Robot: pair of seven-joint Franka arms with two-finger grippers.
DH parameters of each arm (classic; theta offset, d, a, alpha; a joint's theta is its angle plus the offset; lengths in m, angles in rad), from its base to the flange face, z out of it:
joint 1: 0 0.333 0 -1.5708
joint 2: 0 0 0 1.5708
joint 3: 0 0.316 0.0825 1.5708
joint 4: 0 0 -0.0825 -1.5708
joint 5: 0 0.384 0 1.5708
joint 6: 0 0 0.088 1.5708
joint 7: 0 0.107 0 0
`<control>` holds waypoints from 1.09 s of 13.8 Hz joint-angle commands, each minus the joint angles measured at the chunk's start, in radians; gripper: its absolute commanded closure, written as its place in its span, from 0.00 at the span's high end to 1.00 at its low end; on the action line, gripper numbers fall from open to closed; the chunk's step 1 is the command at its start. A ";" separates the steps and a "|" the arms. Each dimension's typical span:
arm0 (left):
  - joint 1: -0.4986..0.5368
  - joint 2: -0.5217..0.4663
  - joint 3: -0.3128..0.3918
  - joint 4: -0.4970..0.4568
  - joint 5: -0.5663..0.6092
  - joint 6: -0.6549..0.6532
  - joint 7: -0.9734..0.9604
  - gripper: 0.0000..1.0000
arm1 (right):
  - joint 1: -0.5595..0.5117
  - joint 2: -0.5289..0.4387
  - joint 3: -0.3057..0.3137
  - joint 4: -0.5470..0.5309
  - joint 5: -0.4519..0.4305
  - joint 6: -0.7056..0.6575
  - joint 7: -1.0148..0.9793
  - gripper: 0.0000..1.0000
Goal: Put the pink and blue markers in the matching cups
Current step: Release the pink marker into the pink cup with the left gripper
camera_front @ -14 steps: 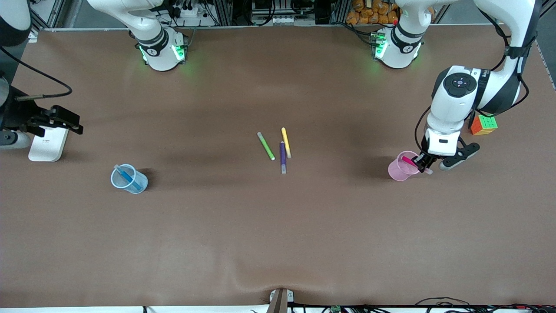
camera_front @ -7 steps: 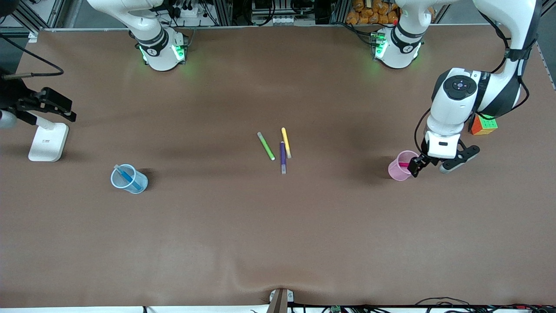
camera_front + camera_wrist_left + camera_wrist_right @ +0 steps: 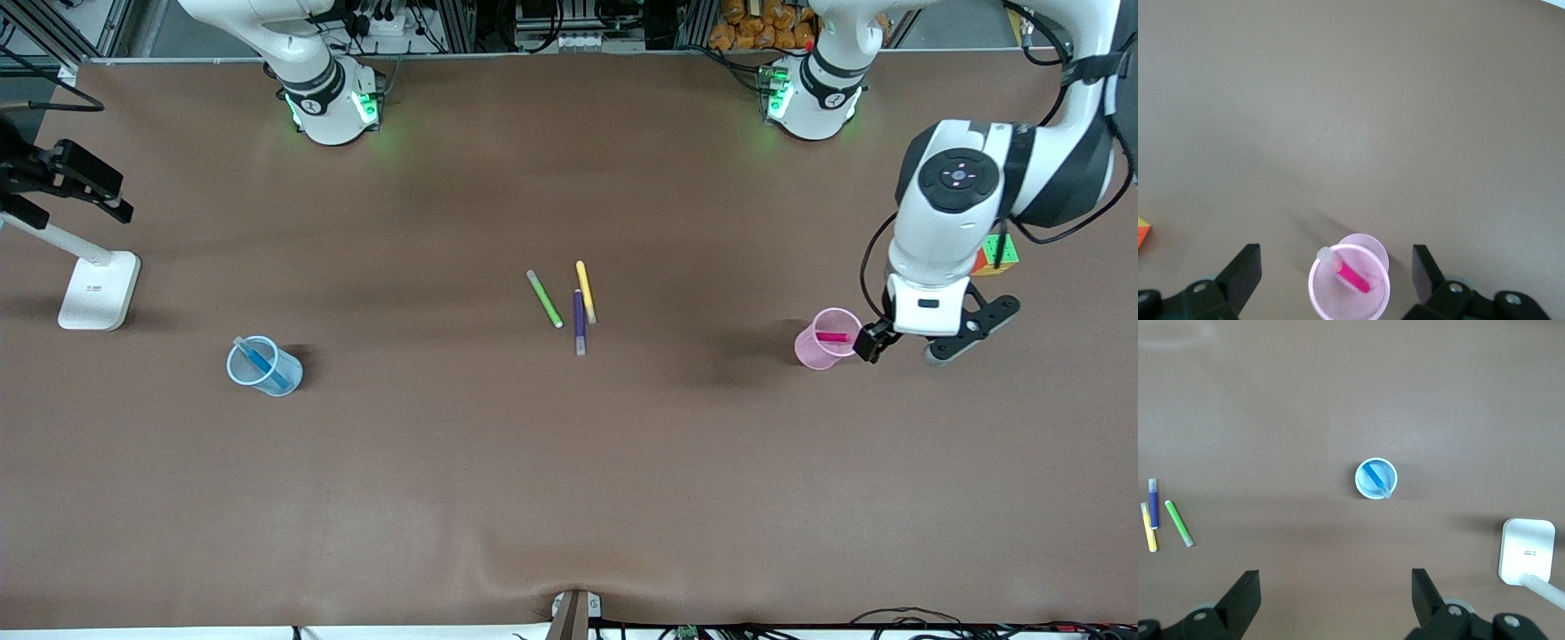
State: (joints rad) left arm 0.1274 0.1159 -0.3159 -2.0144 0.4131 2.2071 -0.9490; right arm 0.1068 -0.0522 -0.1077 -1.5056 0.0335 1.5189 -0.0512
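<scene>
The pink marker lies inside the pale pink cup toward the left arm's end of the table. My left gripper is open and empty, well above that cup. In the left wrist view the pink marker leans in the pink cup, pale end up, between my left gripper's spread fingers. The blue marker stands in the pale blue cup toward the right arm's end. My right gripper is open and empty, high over that end of the table. Its wrist view shows the blue marker in the blue cup far below the right gripper.
Green, yellow and dark purple pens lie together mid-table. A white stand sits under the right gripper. A colour cube lies beside the left arm.
My left gripper let go of the pink marker, which dropped into the pink cup, then rose and drew off toward the left arm's end. My right gripper rose and moved away from the white stand.
</scene>
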 commanded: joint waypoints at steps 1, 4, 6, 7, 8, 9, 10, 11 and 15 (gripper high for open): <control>0.011 0.002 -0.003 0.124 -0.091 -0.154 0.126 1.00 | -0.012 -0.037 0.007 -0.025 0.011 -0.008 0.011 1.00; 0.012 0.021 -0.002 0.262 -0.178 -0.311 0.232 1.00 | -0.012 -0.035 0.007 -0.019 0.006 -0.014 0.010 1.00; 0.015 0.030 -0.002 0.330 -0.224 -0.380 0.289 1.00 | -0.012 -0.032 0.007 -0.010 0.002 -0.023 -0.002 1.00; 0.015 0.027 -0.002 0.359 -0.229 -0.418 0.335 1.00 | -0.012 -0.031 0.008 -0.004 0.002 -0.025 -0.004 1.00; 0.015 0.022 -0.002 0.387 -0.231 -0.456 0.389 1.00 | -0.012 -0.028 0.008 -0.002 0.002 -0.025 -0.003 1.00; 0.017 0.018 0.004 0.416 -0.243 -0.489 0.444 1.00 | -0.013 -0.026 0.008 -0.001 0.002 -0.025 -0.004 1.00; 0.020 0.015 0.011 0.445 -0.272 -0.512 0.494 1.00 | -0.013 -0.026 0.007 -0.001 0.002 -0.025 -0.004 1.00; 0.040 0.015 0.012 0.474 -0.302 -0.532 0.544 1.00 | -0.013 -0.026 0.007 -0.002 0.002 -0.026 -0.004 1.00; 0.049 -0.010 0.004 0.494 -0.316 -0.546 0.639 1.00 | -0.013 -0.026 0.007 -0.005 0.002 -0.034 -0.004 1.00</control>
State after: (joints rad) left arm 0.1714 0.1191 -0.3025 -1.5377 0.1087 1.6863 -0.3563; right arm 0.1067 -0.0636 -0.1083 -1.5041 0.0331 1.4958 -0.0515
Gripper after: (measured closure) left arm 0.000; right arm 0.000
